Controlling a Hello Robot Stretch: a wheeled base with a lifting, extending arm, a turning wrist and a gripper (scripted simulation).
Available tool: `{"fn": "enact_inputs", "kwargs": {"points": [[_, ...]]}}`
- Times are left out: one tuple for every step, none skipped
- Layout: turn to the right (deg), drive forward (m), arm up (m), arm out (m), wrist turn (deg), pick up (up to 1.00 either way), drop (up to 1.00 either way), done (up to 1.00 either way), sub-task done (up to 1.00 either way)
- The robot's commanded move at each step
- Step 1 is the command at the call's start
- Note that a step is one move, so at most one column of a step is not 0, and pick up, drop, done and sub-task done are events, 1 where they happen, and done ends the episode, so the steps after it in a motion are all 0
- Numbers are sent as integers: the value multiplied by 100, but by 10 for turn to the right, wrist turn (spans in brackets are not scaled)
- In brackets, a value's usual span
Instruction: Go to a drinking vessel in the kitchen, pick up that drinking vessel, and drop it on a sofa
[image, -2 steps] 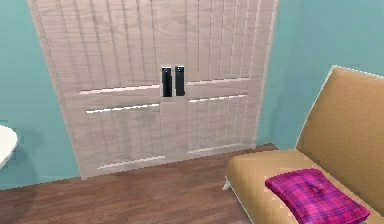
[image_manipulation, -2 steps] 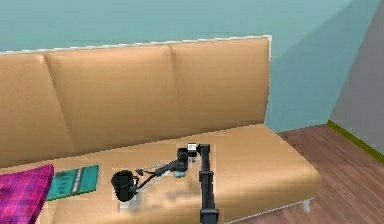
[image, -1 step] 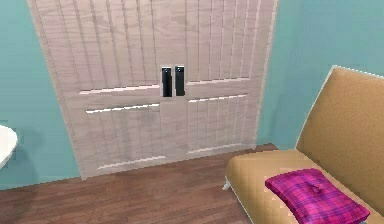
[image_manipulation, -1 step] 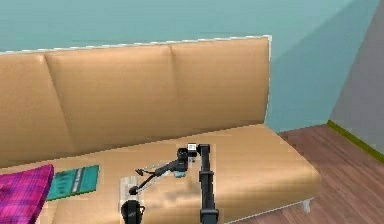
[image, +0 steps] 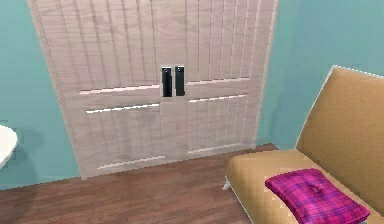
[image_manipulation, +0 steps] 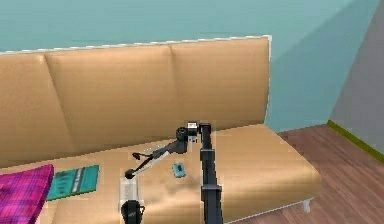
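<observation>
Forward view first: what stands ahead?
— A pale wooden double door (image: 165, 85) stands in the middle, two dark handles (image: 172, 81) side by side at its centre, set in a teal wall (image: 310, 50). At the lower right is the end of a tan sofa (image: 350, 120), a magenta checked cushion (image: 315, 195) lying on its seat. A white rounded edge (image: 5, 145) pokes in at the middle left.

And the arm side view?
— The sofa (image_manipulation: 120, 85) spans the frame from the left edge to right of centre, backrest above, seat below. The cushion (image_manipulation: 20, 190) sits at the lower left, a flat teal thing (image_manipulation: 75, 180) just beside it on the seat. The arm (image_manipulation: 210, 180) rises from the bottom edge just right of the middle; the gripper (image_manipulation: 140, 157) points left and down from its top, thin fingers (image_manipulation: 155, 153) slanting in front of the seat.

Is it carrying anything?
— Cannot tell. The seat lies behind the fingertips, and a small teal thing (image_manipulation: 178, 170) lies on the seat just below the gripper's body.

Where is the drinking vessel?
— A pale upright shape (image_manipulation: 128, 184) stands just below the fingertips, lower left of centre, with a dark round blob (image_manipulation: 131, 211) under it at the bottom edge. It is too small to say whether that is the vessel, or whether it touches the fingers or the seat.
</observation>
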Motion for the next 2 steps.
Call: {"fn": "enact_inputs", "kwargs": {"points": [[0,0,0,-8,0,0,0,0,0],[0,0,0,0,0,0,0,100,0]]}}
